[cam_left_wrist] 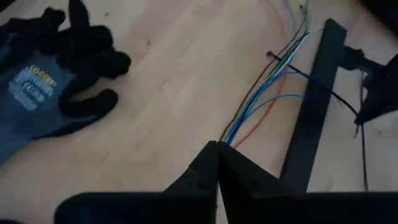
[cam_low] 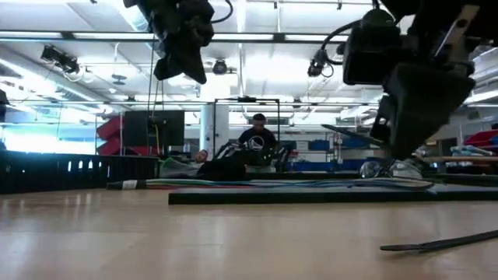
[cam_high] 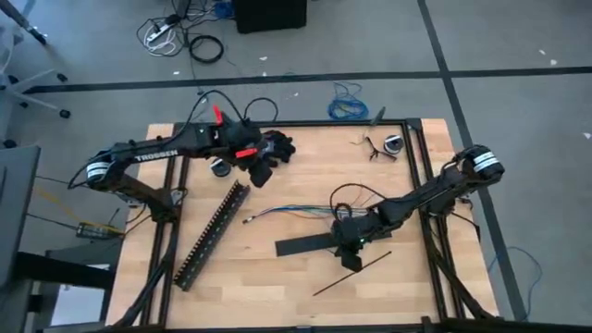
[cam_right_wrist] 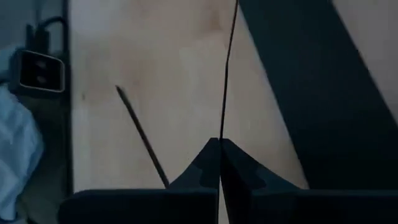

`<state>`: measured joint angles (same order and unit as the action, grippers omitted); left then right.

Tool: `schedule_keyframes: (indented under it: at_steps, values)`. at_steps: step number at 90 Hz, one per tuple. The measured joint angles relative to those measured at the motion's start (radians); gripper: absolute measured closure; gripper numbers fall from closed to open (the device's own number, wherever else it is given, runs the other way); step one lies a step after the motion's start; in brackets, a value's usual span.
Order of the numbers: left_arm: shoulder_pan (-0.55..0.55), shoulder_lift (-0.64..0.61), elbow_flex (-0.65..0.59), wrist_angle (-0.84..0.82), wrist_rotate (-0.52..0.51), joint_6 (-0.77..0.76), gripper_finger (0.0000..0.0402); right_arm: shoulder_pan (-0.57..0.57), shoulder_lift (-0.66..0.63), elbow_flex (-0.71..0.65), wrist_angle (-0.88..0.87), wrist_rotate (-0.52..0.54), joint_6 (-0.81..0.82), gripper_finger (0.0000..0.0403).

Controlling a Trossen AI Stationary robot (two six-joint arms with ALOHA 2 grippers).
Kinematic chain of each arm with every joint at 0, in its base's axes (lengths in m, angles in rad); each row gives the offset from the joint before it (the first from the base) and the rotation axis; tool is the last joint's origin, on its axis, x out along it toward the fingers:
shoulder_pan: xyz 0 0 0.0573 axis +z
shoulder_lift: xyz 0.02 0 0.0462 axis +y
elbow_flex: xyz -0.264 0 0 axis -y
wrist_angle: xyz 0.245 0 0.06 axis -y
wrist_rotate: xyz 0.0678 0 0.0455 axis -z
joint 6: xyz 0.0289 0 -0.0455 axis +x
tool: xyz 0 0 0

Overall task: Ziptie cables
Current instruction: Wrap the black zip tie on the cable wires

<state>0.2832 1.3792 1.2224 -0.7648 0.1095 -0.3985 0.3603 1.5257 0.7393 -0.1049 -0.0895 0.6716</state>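
Right gripper (cam_right_wrist: 219,144) pinched on one ziptie (cam_right_wrist: 227,68) near worktop's middle, beside flat black bar (cam_high: 305,245). Left gripper (cam_left_wrist: 217,149) closed, empty, above cables (cam_left_wrist: 264,87). Second ziptie (cam_high: 351,274) toward front edge.

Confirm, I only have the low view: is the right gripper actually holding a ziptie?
Observer: Yes. In the right wrist view the right gripper is shut on a ziptie.
Operator: Other one?
Observer: The high view shows the second ziptie lying diagonally on the table, with nothing holding it.
Operator: Left arm?
Observer: The left gripper is shut and empty, near the black gloves and not touching the cables.
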Motion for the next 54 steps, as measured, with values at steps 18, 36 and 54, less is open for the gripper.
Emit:
schedule_keyframes:
  at_steps: [18,36,54]
  values:
    - [-0.079,0.0,0.0,0.055,-0.016,0.001,0.0401,-0.002,-0.049,0.0,-0.108,0.047,-0.012,0.0403]
    - [-0.208,-0.026,0.0,0.153,-0.157,-0.003,0.0401,0.0,-0.099,-0.001,-0.138,0.119,-0.059,0.0403]
    - [-0.362,-0.131,-0.08,0.286,-0.384,0.031,0.0401,0.0,-0.202,-0.049,-0.117,0.147,-0.074,0.0403]
